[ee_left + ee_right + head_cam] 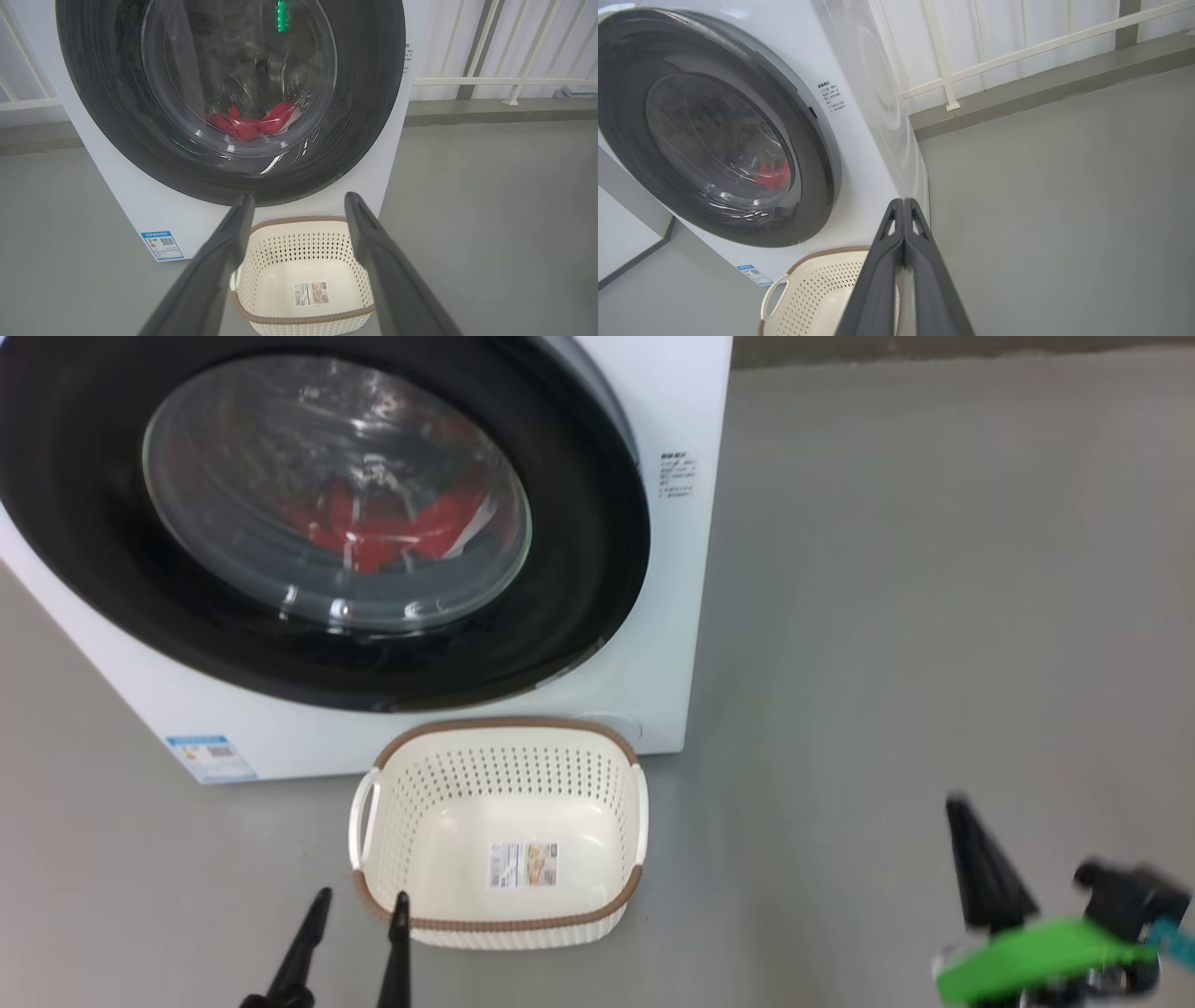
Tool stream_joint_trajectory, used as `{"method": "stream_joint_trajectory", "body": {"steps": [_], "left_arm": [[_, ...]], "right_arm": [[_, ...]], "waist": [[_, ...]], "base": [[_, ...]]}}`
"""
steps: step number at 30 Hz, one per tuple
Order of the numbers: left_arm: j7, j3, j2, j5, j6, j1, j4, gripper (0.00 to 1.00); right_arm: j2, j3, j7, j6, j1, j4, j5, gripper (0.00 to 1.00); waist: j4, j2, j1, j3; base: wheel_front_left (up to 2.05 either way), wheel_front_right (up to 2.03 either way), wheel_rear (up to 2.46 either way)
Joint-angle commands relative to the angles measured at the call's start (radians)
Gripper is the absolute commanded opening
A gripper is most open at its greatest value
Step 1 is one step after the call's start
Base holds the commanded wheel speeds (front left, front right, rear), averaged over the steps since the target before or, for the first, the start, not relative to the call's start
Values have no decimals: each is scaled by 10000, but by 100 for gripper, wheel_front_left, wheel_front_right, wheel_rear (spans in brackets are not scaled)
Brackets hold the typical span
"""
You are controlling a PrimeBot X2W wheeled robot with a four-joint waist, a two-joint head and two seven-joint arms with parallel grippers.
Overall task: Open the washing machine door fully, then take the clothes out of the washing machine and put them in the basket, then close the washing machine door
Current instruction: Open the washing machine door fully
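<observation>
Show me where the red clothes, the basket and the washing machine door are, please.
clothes (373,541): head view, on the middle of the red fabric.
basket (509,721): head view, on its brown far rim.
washing machine door (597,569): head view, on the right side of the black rim.

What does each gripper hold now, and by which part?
Nothing is held. The left gripper is open and empty; the right gripper is shut with nothing between its fingers.
</observation>
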Motion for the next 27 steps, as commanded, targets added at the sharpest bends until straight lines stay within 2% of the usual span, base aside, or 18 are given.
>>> {"method": "stream_joint_trajectory", "body": {"steps": [1, 9, 19, 27], "left_arm": [[-122, 260, 23, -118, 9, -367, -274, 100], [-122, -615, 21, -585, 54, -974, -206, 100], [-122, -1225, 21, -1046, 226, -1699, -200, 100], [-122, -1692, 21, -1388, 275, -2234, -140, 100]], "right_arm": [[-82, 206, -105, 4, -598, -340, 217, 0], [-453, 1029, -105, 4, -2936, -328, 2874, 0], [-1459, 1878, -44, 4, -5762, 485, 5147, 0], [-2225, 2504, 1400, 4, -7528, 441, 7905, 0]], "waist": [[122, 0, 0, 190], [789, 0, 0, 1079], [1571, 0, 0, 2268], [2084, 0, 0, 3127]], "base": [[0, 0, 0], [0, 0, 0], [0, 0, 0], [0, 0, 0]]}}
